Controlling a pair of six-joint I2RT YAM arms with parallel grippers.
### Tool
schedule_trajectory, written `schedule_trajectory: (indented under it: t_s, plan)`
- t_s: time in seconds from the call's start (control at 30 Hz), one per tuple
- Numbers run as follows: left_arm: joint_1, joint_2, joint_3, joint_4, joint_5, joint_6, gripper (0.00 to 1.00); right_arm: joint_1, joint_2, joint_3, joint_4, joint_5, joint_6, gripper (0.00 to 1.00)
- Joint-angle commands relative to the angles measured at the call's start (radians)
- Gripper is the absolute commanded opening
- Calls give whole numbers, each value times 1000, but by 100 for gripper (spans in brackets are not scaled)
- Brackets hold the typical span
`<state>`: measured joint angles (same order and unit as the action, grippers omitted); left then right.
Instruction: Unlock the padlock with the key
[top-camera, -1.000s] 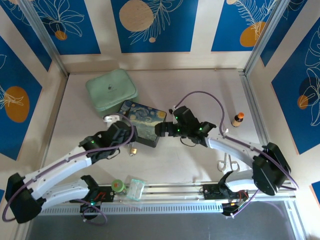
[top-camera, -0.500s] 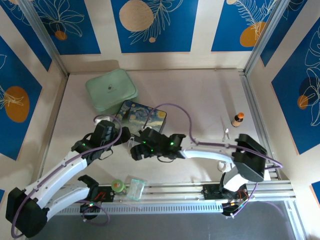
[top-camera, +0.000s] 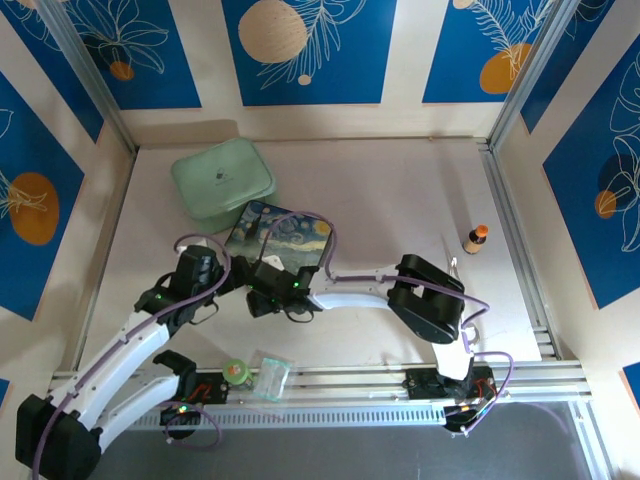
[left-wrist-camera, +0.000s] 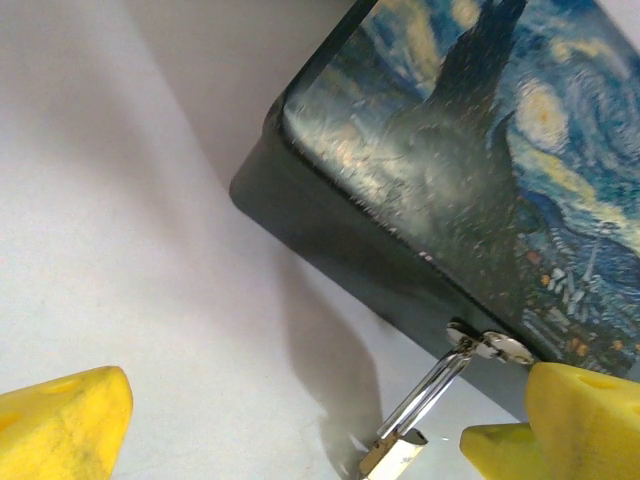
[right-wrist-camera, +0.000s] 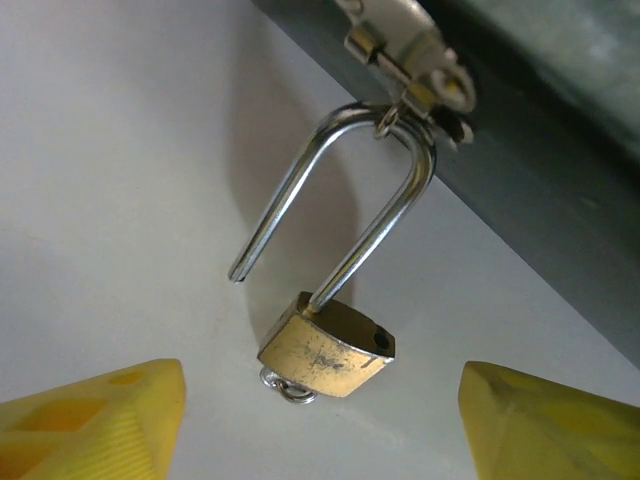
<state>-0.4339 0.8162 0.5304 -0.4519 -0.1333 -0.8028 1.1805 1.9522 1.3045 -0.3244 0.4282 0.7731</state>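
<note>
Padlock (right-wrist-camera: 330, 350): body on the worktop (right-wrist-camera: 110, 150), shackle hooked through the hasp (right-wrist-camera: 410, 60) of the painted box (left-wrist-camera: 470, 140), one leg free.
Right jaws: spread wide, padlock centred between them, touching neither.
Left jaws: parted, padlock just beside one.

We're looking down into a robot test cell, lab territory for sure. A white table (top-camera: 400, 190) sits boxed in by pale walls (top-camera: 405, 60) hung with blue printed panels (top-camera: 300, 70), all leaf outlines and orange discs, a staged backdrop. Aluminium posts (top-camera: 527, 75) run up the corners. Along the near edge, an aluminium rail (top-camera: 340, 378) carries two white arms, left arm (top-camera: 125, 350) and right arm (top-camera: 350, 291), bolted down side by side, with purple cables (top-camera: 310, 214) looping off them and small green lights on the joints. Scattered props complete it: a mint case (top-camera: 222, 180), a painted box (top-camera: 285, 232), a little bottle (top-camera: 476, 239).
</note>
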Motion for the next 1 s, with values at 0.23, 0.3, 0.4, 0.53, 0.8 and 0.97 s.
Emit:
schedule_trajectory:
  t_s: [0.23,0.3,0.4,0.53,0.8,0.97]
  plan:
    - [11,-12,-18,30,9,-27,99,8,93,81,-77,53,-14,56]
    - [11,-25,-20,27,-1,-28,99,11,96,74,-72,57,-12,56]
    - [11,-32,-20,24,-12,-32,100,6,99,62,-48,45,-6,54]
    - [9,-26,-15,16,-19,-27,99,10,105,59,-46,59,-5,51]
    - [11,-28,8,0,-25,-2,99,12,72,12,-36,66,-1,34]
    - [7,-31,39,-16,-6,82,99,5,-21,-96,-6,52,5,32]
